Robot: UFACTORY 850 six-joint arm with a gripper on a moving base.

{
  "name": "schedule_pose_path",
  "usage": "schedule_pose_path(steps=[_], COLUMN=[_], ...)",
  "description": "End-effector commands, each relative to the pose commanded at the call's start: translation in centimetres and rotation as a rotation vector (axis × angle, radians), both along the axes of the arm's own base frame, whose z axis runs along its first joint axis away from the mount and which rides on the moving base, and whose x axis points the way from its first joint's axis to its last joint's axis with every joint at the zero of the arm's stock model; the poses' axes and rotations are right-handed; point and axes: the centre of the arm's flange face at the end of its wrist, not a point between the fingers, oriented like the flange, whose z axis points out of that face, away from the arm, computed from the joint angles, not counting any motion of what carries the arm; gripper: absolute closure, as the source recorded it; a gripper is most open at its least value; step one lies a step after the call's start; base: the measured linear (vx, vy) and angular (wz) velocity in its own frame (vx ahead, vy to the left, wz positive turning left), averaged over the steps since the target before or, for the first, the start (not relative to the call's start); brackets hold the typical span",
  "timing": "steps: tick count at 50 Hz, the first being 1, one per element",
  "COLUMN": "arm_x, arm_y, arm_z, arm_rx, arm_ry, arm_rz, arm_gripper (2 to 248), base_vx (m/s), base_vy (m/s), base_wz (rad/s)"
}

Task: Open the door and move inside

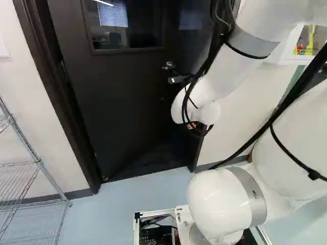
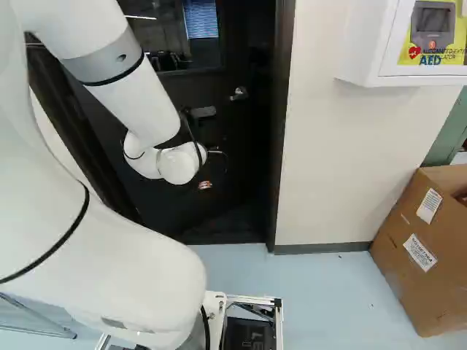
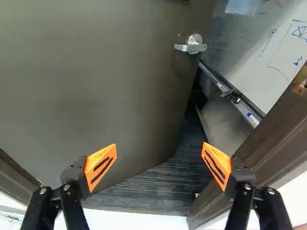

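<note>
From where I stand, one wire rack point(image 1: 38, 162) is at the far left, then one dark door point(image 1: 122, 102), straight ahead of the arm in its frame. The door stands ajar, swung away into the next room, its long axis upright, hinges on the left and free edge on the right. It has one window point(image 1: 127, 23) and one lever handle point(image 1: 168, 66) near that free edge; the lever lies about level, its long end pointing back toward the hinges. One gripper point(image 2: 205, 185) faces the door, two fingers spread wide and gripping nothing. Past the free edge, through the gap, I see one whiteboard point(image 3: 268, 52). Farther right come one white wall cabinet point(image 2: 357, 47) and one cardboard box point(image 2: 401, 255) bearing two labels
</note>
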Motion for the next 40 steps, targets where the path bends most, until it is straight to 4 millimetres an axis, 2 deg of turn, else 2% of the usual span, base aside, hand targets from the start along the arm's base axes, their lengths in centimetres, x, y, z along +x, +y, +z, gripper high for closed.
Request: schedule_pose_path(steps=[40], arm_x=[0.00], arm_y=[0.00], arm_z=[0.00], arm_rx=[0.000], arm_ry=[0.000], arm_rz=[0.000], arm_gripper=[3], base_vx=[0.064], base_vy=[0.081], base_wz=[-0.012])
